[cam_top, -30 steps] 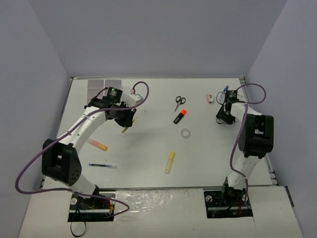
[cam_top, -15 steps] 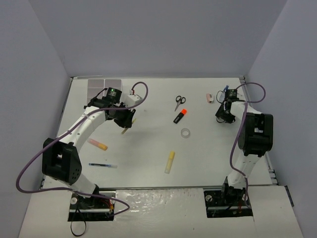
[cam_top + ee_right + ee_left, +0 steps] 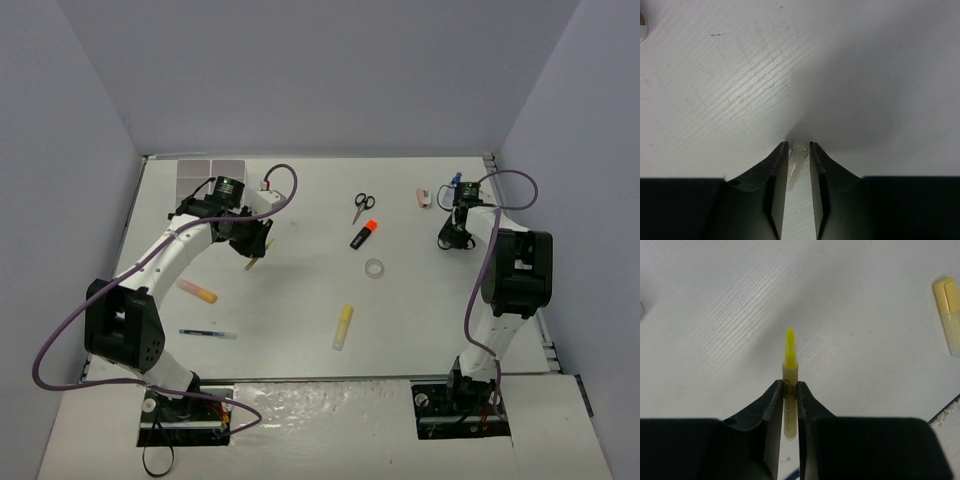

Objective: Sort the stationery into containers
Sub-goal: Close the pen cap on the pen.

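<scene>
**Left hand** (image 3: pixel 252 243) (image 3: pixel 790 386): was closed tight across the pale barrel of the thin yellowish pencil (image 3: pixel 790 354). The bright yellow tip stuck out past the fingertips, over the bare surface (image 3: pixel 300 300).

**Organizer tray** (image 3: pixel 197 172): lay beyond the left hand at the far left corner and was partly hidden by that arm.

**Yellow stick** (image 3: pixel 343 327): lay flat, well apart from the left hand on its near right side.

**Pink-and-yellow piece** (image 3: pixel 197 291) and **blue pen** (image 3: pixel 208 333): lay nearer the bases than the left hand, off to its left.

**Right hand** (image 3: pixel 447 240) (image 3: pixel 799 146): was narrowed to a slit around a small translucent piece (image 3: pixel 798 151), low over the surface. What that piece was could not be told.

**Pink piece** (image 3: pixel 424 197) and **small blue-capped bottle** (image 3: pixel 455 182): lay just beyond the right hand.

**Scissors** (image 3: pixel 362 206), **orange-black marker** (image 3: pixel 364 235) and **clear tape ring** (image 3: pixel 375 268): lay between the two hands, closer to the right one, and neither hand touched them.
</scene>
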Motion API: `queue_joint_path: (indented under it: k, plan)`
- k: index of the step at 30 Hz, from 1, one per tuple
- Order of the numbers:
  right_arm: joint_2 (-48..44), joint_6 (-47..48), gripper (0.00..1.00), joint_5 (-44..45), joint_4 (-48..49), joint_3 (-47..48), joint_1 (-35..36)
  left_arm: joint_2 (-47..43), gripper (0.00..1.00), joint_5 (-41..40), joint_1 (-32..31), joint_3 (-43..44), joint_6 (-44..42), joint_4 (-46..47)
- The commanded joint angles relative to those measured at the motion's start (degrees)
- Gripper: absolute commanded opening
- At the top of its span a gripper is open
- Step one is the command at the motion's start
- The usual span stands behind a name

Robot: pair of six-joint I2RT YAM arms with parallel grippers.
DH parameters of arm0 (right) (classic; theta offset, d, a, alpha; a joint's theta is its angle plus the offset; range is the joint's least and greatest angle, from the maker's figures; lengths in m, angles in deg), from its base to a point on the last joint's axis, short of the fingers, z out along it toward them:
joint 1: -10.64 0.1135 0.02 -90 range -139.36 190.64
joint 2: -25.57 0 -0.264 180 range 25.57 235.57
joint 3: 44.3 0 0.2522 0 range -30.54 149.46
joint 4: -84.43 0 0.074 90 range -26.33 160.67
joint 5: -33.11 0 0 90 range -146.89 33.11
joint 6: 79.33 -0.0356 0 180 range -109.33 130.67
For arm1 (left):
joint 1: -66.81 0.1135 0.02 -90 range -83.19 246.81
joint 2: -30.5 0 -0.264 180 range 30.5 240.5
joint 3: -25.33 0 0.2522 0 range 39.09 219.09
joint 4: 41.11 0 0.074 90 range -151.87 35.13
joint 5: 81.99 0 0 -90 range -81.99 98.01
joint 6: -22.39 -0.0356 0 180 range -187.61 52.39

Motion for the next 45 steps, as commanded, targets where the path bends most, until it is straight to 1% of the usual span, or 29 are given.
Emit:
queue_joint_path:
  k: [1, 5, 10, 12, 13, 15, 17, 19, 21, 23, 24, 25, 29, 31, 34, 36, 38, 40, 42, 45]
  plan:
    - [-1.08, -0.38, 0.12, 0.62, -0.72, 0.12, -0.39, -3.43, 0.0, 1.43, 0.89, 1.44, 0.13, 0.77]
    - [-0.92, 0.45, 0.01, 0.73, -0.65, 0.37, -0.39, -4.01, 0.0, 1.6, 0.89, 1.28, 0.19, 0.68]
    - [-2.12, 2.99, 0.0, -3.81, 0.66, 1.21, -0.13, -4.44, 0.0, 2.4, 0.98, 1.94, 0.48, -0.09]
    - [-7.76, 4.11, 0.0, -6.07, 3.8, 1.13, 1.17, -5.16, 0.0, 3.78, 0.98, 5.19, 0.06, -2.35]
    - [-11.12, 4.64, 0.0, -6.17, 5.45, 1.39, 2.48, -5.63, 0.0, 4.36, 0.98, 6.71, -0.83, -4.46]
    - [-14.68, 5.24, 0.0, -5.66, 6.84, 2.2, 4.37, -6.27, 0.0, 5.03, 1.02, 10.25, -2.23, -8.05]
    - [-20.93, 7.02, 0.0, -3.92, 10.4, 3.91, 9.38, -7.25, 0.0, 5.9, 1.35, 16.42, -4.46, -12.77]
    - [-24.89, 8.26, 0.0, -4.21, 14.16, 4.78, 13.16, -7.84, 0.0, 6.3, 1.59, 21.74, -4.67, -17.1]
    - [-29.3, 9.99, 0.0, -4.9, 19.37, 4.81, 18.03, -9.67, 0.0, 7.17, 1.6, 22.44, -4.22, -17.86]
    - [-32.32, 11.83, 0.0, -6.19, 23.21, 4.88, 22.47, -12.79, 0.0, 9.14, 1.6, 21.23, -3.74, -16.66]
    - [-34.35, 12.46, 0.0, -6.64, 25.94, 4.96, 24.18, -16.03, 0.0, 11.75, 1.6, 18.97, -2.88, -15.6]
    - [-35.32, 12.9, 0.0, -7.15, 27.43, 5.05, 27.09, -17.53, 0.0, 12.65, 1.6, 17.58, -1.67, -14.06]
    - [-38.29, 12.84, 0.0, -12.71, 35.19, 5.06, 33.13, -24.16, 0.0, 16.23, 1.65, 10.22, 7.79, -4.96]
    - [-38.66, 13.66, 0.0, -15.0, 38.64, 5.51, 36.37, -28.69, 0.0, 17.54, 1.52, 5.62, 10.87, -0.67]
    - [-38.27, 14.74, 0.0, -18.86, 42.33, 6.27, 41.58, -36.64, 0.0, 16.25, 1.17, -0.19, 14.11, 10.66]
    - [-38.12, 14.53, 0.0, -20.21, 46.27, 5.07, 45.25, -40.16, 0.0, 13.29, 1.14, -6.75, 18.83, 19.05]
    - [-37.8, 14.71, 0.0, -20.36, 50.23, 3.5, 49.55, -41.86, 0.0, 14.59, 1.04, -9.38, 20.25, 21.45]
    - [-36.91, 15.17, 0.0, -20.18, 53.32, 2.82, 53.72, -42.64, 0.0, 16.28, 0.66, -12.75, 25.52, 26.09]
    - [-35.45, 16.51, 0.0, -20.01, 54.9, 2.94, 57.69, -42.99, 0.0, 16.72, 0.37, -14.81, 28.77, 29.93]
    - [-33.19, 19.48, 0.0, -19.24, 55.46, 3.73, 63.52, -44.88, 0.0, 16.5, 0.28, -17.15, 31.05, 34.57]
